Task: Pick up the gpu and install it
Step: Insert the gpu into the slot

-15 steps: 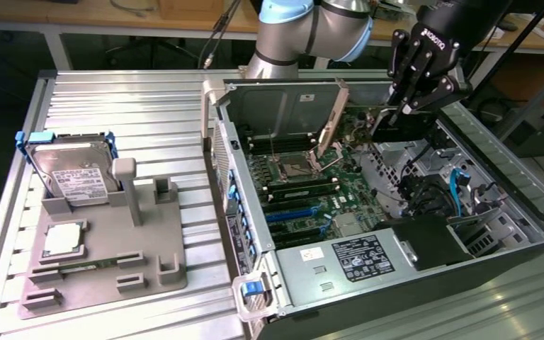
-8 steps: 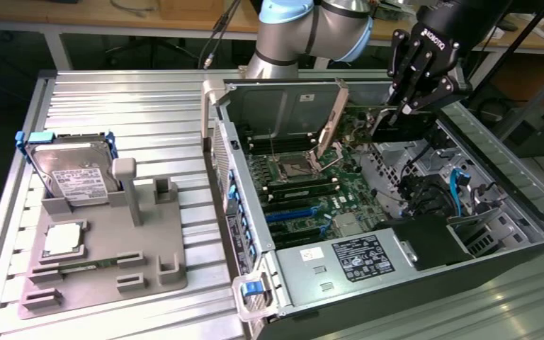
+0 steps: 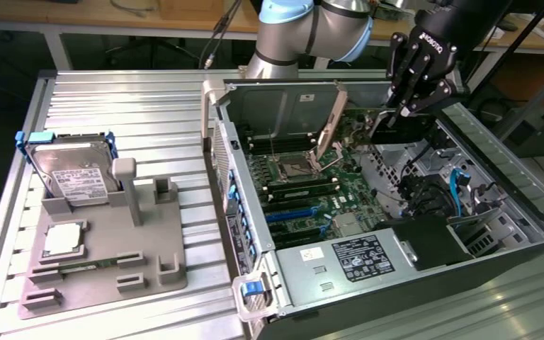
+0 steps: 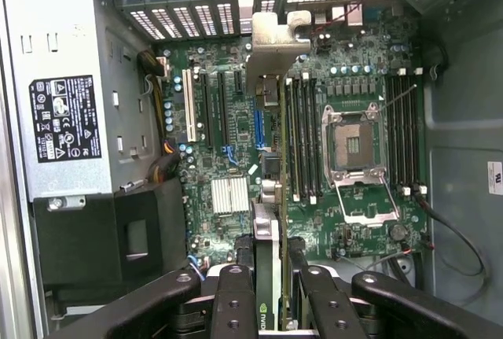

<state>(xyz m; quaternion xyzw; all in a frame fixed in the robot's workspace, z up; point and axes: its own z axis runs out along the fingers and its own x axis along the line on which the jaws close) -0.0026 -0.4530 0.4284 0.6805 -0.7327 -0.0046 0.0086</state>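
My gripper [image 3: 406, 112] hangs over the far right part of the open computer case [image 3: 499, 234] and is shut on the gpu [image 3: 399, 132], a flat black card held above the green motherboard [image 3: 300, 198]. In the wrist view the gpu [image 4: 269, 252] appears edge-on between the black fingers [image 4: 234, 303] of the gripper [image 4: 271, 296]. Its silver bracket [image 4: 275, 40] points toward the case's slotted rear wall. The card hovers over the motherboard [image 4: 228, 119], between the expansion slots and the memory slots, and sits in no slot.
A power supply [image 3: 353, 258] fills the near corner of the case, with cables and a drive bay [image 3: 461, 205] beside it. A grey holder [image 3: 102, 248] on the slatted table carries a hard drive with blue handles [image 3: 69, 170], a processor chip [image 3: 64, 239] and a memory stick.
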